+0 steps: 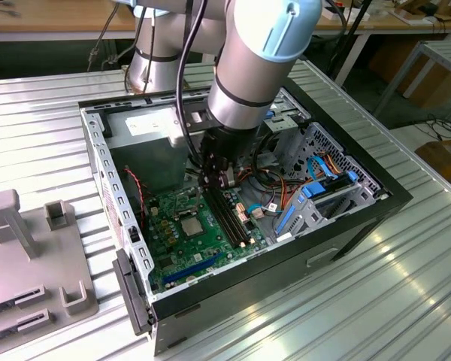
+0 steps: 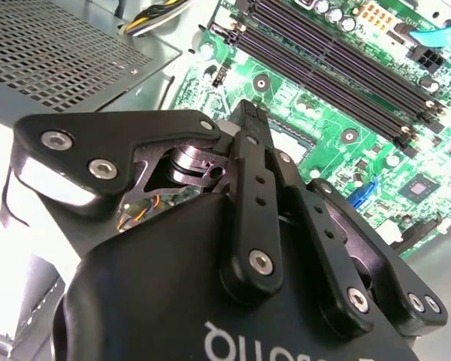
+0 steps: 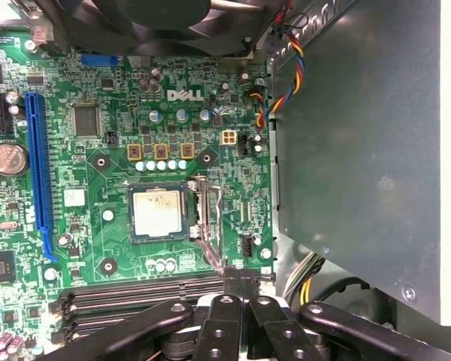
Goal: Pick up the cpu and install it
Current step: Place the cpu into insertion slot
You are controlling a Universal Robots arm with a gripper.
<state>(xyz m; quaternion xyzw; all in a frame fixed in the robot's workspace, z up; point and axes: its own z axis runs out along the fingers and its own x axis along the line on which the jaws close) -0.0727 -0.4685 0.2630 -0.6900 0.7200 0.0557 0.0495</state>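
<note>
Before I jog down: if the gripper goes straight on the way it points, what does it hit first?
The gripper would likely meet the green board by the ends of the memory slots, not the cpu, which lies off to one side. Depth is unclear.

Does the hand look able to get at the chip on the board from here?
Probably yes. The chip lies bare, face up on the green board, nothing over it. The hand hangs close beside it, over the long black slots, and the case is open above.
</note>
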